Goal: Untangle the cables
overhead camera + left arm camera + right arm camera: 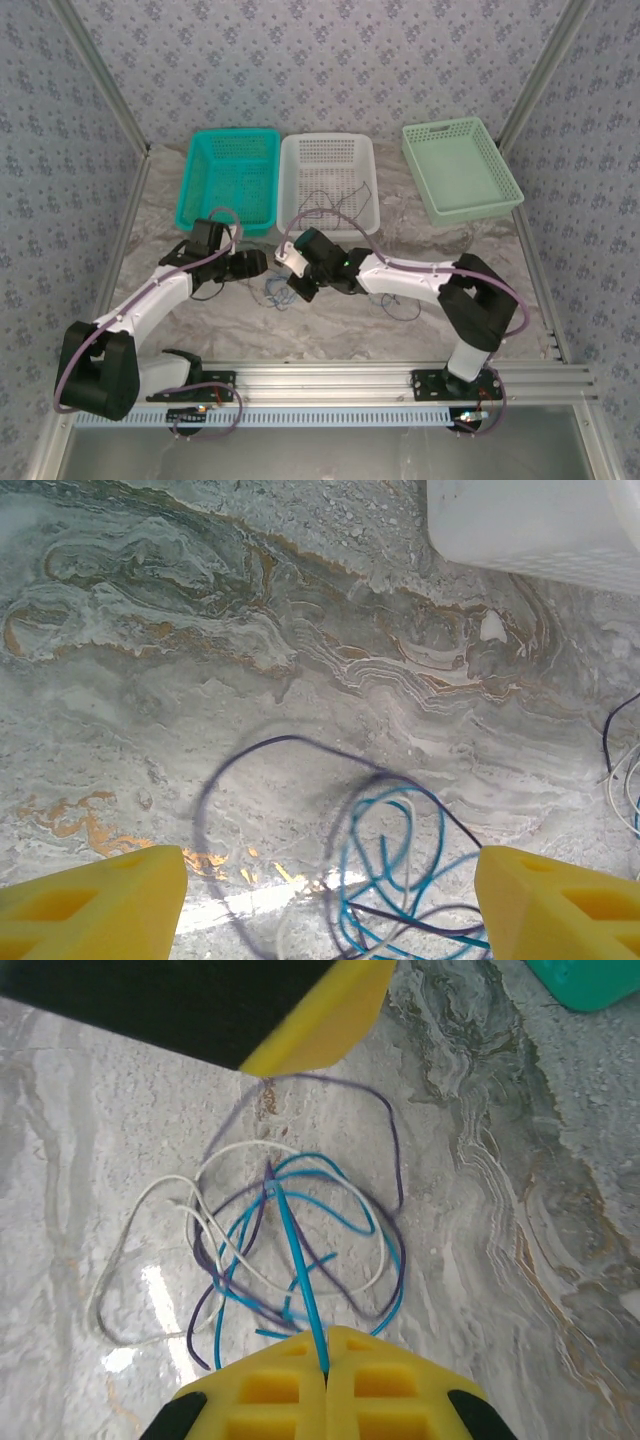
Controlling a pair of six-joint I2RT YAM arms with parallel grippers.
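- Far left on the marbled tabletop (330,335), a teal basket (228,180) sits at the back, first in a row of three.
- Just in front of its near rim, the left end effector (330,910) hangs released. Its yellow fingers (90,900) are spread wide to either side of the tangle below.
- Between the two arms, the cables (300,1250) lie on the tabletop in a loose heap, with blue, dark purplish and whitish strands looping across one another.
- Seen from the right wrist, a whitish loop trails out on the left of the heap and a dark loop arcs around its upper right.
- Right of the heap, the right end effector (327,1338) is clenched, grasping a blue cable (298,1265). The strand runs straight from between the pads into the middle of the tangle.
- Behind the arms, a white basket (328,150) holds the centre of the back row, with thin dark wire visible over its floor.
- Far right, a pale green basket (505,185) sits slightly askew, well apart from both arms.
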